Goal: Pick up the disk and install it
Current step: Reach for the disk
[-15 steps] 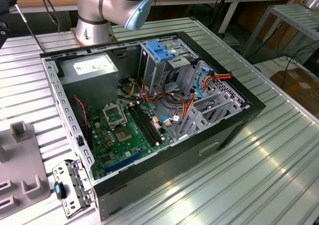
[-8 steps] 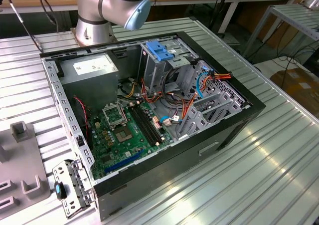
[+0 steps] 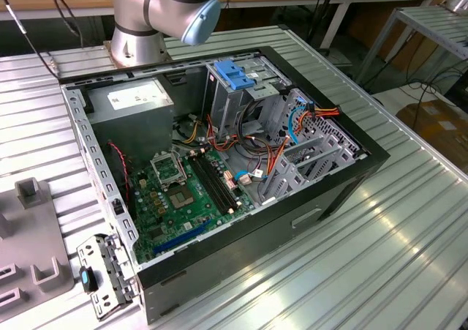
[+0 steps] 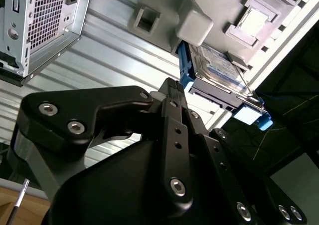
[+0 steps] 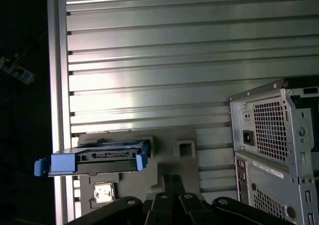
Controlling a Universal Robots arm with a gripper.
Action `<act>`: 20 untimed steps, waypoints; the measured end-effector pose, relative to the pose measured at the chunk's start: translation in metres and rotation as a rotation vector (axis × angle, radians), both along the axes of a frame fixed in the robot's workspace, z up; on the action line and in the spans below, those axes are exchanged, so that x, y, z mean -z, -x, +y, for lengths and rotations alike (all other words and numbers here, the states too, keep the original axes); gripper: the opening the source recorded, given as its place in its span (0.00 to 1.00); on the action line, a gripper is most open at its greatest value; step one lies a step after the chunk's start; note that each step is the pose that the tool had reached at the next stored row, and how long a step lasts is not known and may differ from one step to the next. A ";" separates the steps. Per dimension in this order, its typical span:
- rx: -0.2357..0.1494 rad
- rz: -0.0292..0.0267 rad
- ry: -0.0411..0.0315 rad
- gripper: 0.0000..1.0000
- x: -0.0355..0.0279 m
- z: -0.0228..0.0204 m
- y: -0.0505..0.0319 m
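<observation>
The disk point(image 4: 219, 70) lies on a grey fixture plate point(image 4: 164, 0) close to the table's edge. It is a silver-grey drive with blue side rails. In the first wrist view I see the disk point(image 5: 99, 157) end-on, with a blue rail tab at each side. My gripper point(image 5: 171, 179) hangs above the plate, a short way off the disk and not touching it. Its black fingers point(image 4: 172, 93) stand together with nothing between them. The open computer case point(image 3: 219, 162) lies on its side on the table.
Inside the case are a green motherboard point(image 3: 183, 191), a grey power supply box point(image 3: 131, 99), a metal cage with a blue top point(image 3: 238, 74) and loose cables point(image 3: 307, 121). The case's rear panel point(image 5: 274, 150) stands near the plate. The arm's base point(image 3: 139, 23) is behind the case. Ribbed table point(image 5: 174, 60) surrounds everything.
</observation>
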State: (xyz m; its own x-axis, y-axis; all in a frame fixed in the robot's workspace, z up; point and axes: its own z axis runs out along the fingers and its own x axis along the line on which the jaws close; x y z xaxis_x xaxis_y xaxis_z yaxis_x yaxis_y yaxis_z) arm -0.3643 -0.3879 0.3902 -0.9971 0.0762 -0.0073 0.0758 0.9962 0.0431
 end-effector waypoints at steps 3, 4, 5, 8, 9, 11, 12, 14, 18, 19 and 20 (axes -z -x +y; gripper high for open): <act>0.000 0.0001 0.0000 0.11 0.0000 0.0005 0.0057; 0.000 -0.0001 -0.0001 0.11 0.0000 0.0006 0.0081; 0.000 0.0000 0.0000 0.11 0.0000 0.0007 0.0101; 0.000 0.0000 0.0000 0.11 0.0000 0.0011 0.0151; 0.000 0.0000 0.0000 0.11 0.0000 0.0011 0.0171; 0.000 0.0001 0.0000 0.11 0.0000 0.0014 0.0197; 0.000 0.0000 -0.0001 0.11 0.0001 0.0015 0.0216; 0.000 -0.0001 -0.0001 0.11 0.0001 0.0020 0.0281; 0.000 0.0000 0.0000 0.11 0.0001 0.0031 0.0380; 0.000 0.0000 0.0000 0.11 0.0002 0.0032 0.0395; 0.000 0.0000 0.0000 0.11 0.0002 0.0032 0.0406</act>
State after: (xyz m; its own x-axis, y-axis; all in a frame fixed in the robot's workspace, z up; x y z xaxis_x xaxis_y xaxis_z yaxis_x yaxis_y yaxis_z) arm -0.4048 -0.3846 0.3900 -0.9971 0.0762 -0.0072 0.0759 0.9962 0.0431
